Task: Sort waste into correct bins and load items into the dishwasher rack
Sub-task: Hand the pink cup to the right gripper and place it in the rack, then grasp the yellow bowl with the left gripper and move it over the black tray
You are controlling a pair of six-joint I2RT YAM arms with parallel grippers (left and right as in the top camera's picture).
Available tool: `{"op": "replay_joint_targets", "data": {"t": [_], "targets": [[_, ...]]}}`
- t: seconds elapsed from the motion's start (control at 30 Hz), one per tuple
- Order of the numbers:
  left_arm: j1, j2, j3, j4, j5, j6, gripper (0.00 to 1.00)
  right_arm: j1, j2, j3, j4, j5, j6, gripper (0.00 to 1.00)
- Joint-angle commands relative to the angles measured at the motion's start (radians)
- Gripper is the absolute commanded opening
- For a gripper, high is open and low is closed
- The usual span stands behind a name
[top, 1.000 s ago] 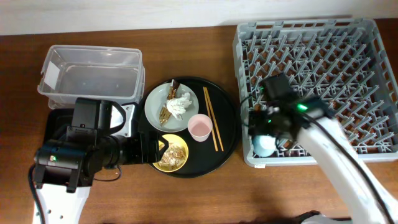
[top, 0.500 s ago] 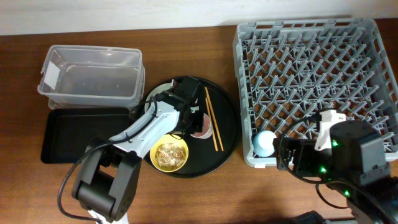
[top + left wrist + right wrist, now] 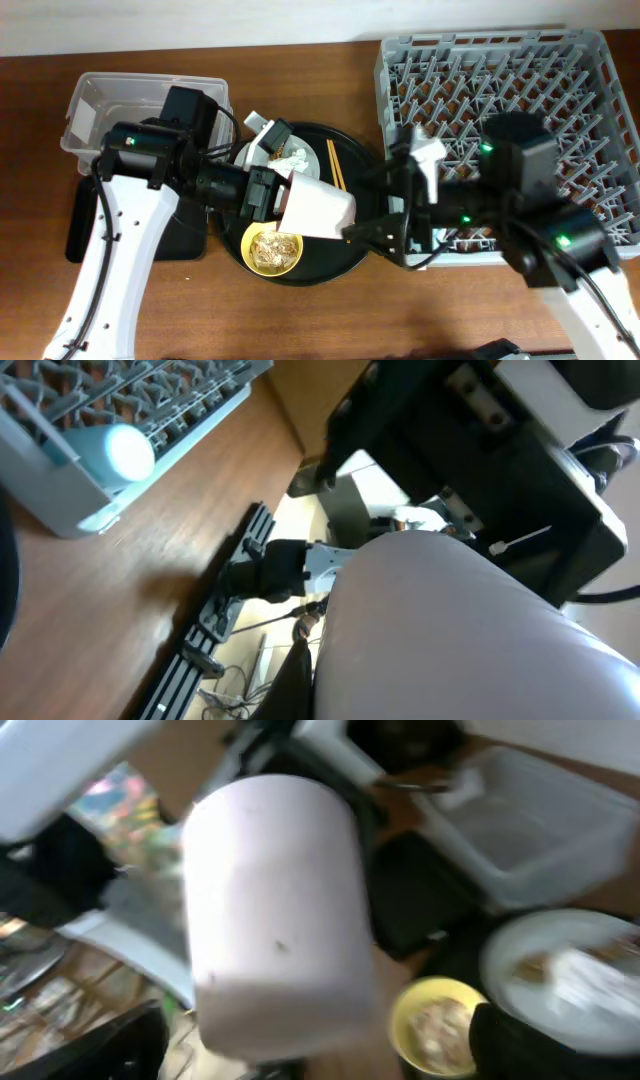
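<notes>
My left gripper (image 3: 284, 199) is shut on the small pink cup (image 3: 320, 208) and holds it tilted on its side above the round black tray (image 3: 362, 170). In the left wrist view the pink cup (image 3: 450, 630) fills the frame beside one dark finger (image 3: 296, 678). My right gripper (image 3: 371, 208) stands open just right of the cup; the blurred pink cup (image 3: 275, 910) sits before its jaws. Below is the yellow bowl (image 3: 273, 250) of golden scraps. A white tissue (image 3: 294, 157) lies on the grey plate (image 3: 310, 165), chopsticks (image 3: 336, 166) beside it. The light-blue cup (image 3: 118, 452) rests in the dishwasher rack (image 3: 520, 90).
The clear tub (image 3: 140, 110) with a white label stands at the back left, and the shallow black tray (image 3: 80, 215) lies in front of it, partly under my left arm. My right arm stretches across the rack's front-left corner.
The left gripper has lifted the pink cup off the round tray and tipped it. The right arm has swung left from the rack's front edge, up close to the cup.
</notes>
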Motion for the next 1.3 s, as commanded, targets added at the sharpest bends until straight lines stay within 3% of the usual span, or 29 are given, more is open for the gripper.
{"op": "replay_joint_targets", "data": {"t": [0.0,0.03,0.1,0.17,0.2,0.23,0.27,0.3,0.33,0.47,0.5,0.57,0.7,0.73,0.77,0.8,0.83,0.93,0.97,1.03,1.07,1.1,1.13,1.17,1.23,1.27], "targets": [[0.003,-0.02,0.004,0.024,0.039,0.042,0.0,0.084,0.042,0.01,0.034,-0.137,-0.018,0.88],[0.003,-0.02,0.004,0.027,0.04,0.042,0.0,0.109,0.053,0.01,0.042,-0.103,-0.014,0.82],[0.003,-0.02,0.004,0.026,0.03,0.041,0.0,0.134,0.054,0.01,0.043,-0.05,-0.007,0.58],[0.003,-0.02,0.004,0.009,-0.001,0.042,0.0,0.125,0.04,0.01,0.043,-0.04,-0.007,0.51],[0.003,-0.02,0.003,0.003,-0.022,0.041,0.05,0.125,0.017,0.01,0.04,-0.001,-0.006,0.45],[0.003,-0.02,0.003,0.002,-0.032,0.041,0.39,0.125,-0.005,0.01,0.029,0.081,0.029,0.42],[0.003,-0.02,0.003,0.006,-0.101,0.03,0.98,0.107,-0.038,0.01,0.001,0.183,0.071,0.39],[0.026,-0.02,0.004,0.037,-0.284,-0.129,0.99,0.048,-0.093,0.01,-0.062,0.321,0.18,0.39],[0.063,-0.02,0.004,0.066,-0.412,-0.234,0.99,-0.014,-0.14,0.01,-0.129,0.409,0.255,0.39],[0.126,-0.02,0.003,0.068,-0.507,-0.237,0.99,-0.372,-0.183,0.008,-0.586,0.971,0.316,0.4],[0.121,-0.02,0.003,0.056,-0.547,-0.237,0.99,-0.457,-0.132,-0.004,-0.669,0.995,0.315,0.45],[0.107,-0.02,0.003,0.043,-0.591,-0.237,0.99,-0.533,-0.016,-0.035,-0.727,0.999,0.304,0.45],[0.102,-0.02,0.003,0.043,-0.591,-0.236,0.99,-0.553,0.347,-0.045,-0.65,0.99,0.304,0.43],[0.102,-0.02,0.003,0.044,-0.591,-0.236,0.99,-0.553,0.397,-0.045,-0.639,0.991,0.304,0.47],[0.102,-0.02,0.003,0.049,-0.591,-0.236,0.99,-0.553,0.436,-0.045,-0.618,0.991,0.304,0.58],[0.102,-0.02,0.003,0.052,-0.591,-0.236,0.99,-0.553,0.476,-0.045,-0.594,0.99,0.307,0.81],[0.102,-0.02,0.003,0.047,-0.599,-0.236,0.99,-0.553,0.482,-0.043,-0.586,0.983,0.308,0.88],[0.095,-0.02,0.003,0.029,-0.654,-0.237,0.99,-0.553,0.352,0.038,-0.614,0.936,0.298,0.9],[0.074,-0.02,0.003,0.031,-0.682,-0.247,0.99,-0.553,0.253,0.061,-0.617,0.832,0.255,0.89],[-0.08,-0.02,-0.075,0.1,-1.017,-0.452,0.99,-0.553,0.013,0.07,-0.593,0.655,0.251,0.9],[-0.158,-0.019,-0.147,0.166,-1.098,-0.525,0.99,-0.553,-0.063,0.07,-0.589,0.65,0.252,0.91],[-0.249,-0.018,-0.276,0.306,-1.159,-0.592,0.95,-0.553,-0.146,0.07,-0.589,0.65,0.252,0.93],[-0.318,-0.01,-0.413,0.449,-1.206,-0.669,0.79,-0.553,-0.207,0.07,-0.59,0.653,0.252,0.94],[-0.357,0.001,-0.524,0.569,-1.211,-0.708,0.72,-0.553,-0.24,0.07,-0.59,0.653,0.252,0.94],[-0.421,0.051,-0.702,0.797,-1.22,-0.731,0.52,-0.553,-0.277,0.069,-0.597,0.653,0.252,0.94],[-0.436,0.093,-0.715,0.841,-1.237,-0.733,0.42,-0.553,-0.272,0.066,-0.597,0.653,0.253,0.94]]}}
